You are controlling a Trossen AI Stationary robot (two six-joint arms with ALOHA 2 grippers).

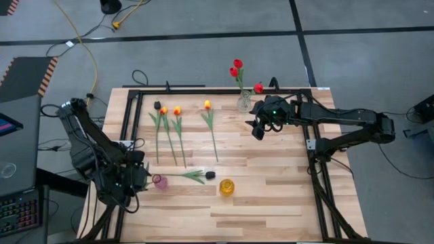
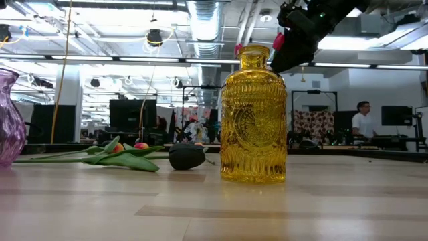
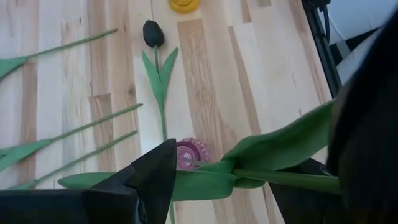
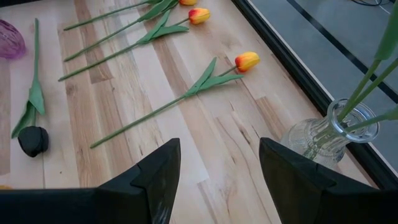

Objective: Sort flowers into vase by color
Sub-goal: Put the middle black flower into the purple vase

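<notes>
My left gripper (image 1: pixel 139 177) hangs open beside the purple vase (image 1: pixel 161 181) at the table's near left. A tulip's green stem and leaves (image 3: pixel 205 183) cross the gap between its fingers; the stem's lower end points at the vase's mouth (image 3: pixel 189 152), and the head is hidden. A black tulip (image 1: pixel 210 175) lies flat on the table next to the yellow vase (image 1: pixel 226 187). One black and three yellow-orange tulips (image 1: pixel 177 110) lie farther back. Red tulips (image 1: pixel 236 66) stand in the clear vase (image 1: pixel 244 104). My right gripper (image 1: pixel 258 129) hovers open near it, with nothing between its fingers. My left gripper stands open around the tulip. The stem (image 3: pixel 286 180) runs across the gap, and its lower end shows at the purple vase's mouth. I cannot tell whether the fingers touch it.
A black metal frame (image 1: pixel 308 146) borders the wooden table top. Bare wood lies between the yellow vase and the table's right side. Cables sit on the floor beyond the table's left and far edges, and a laptop sits on a dark desk at the left. A person (image 2: pixel 363 120) stands far off in the room.
</notes>
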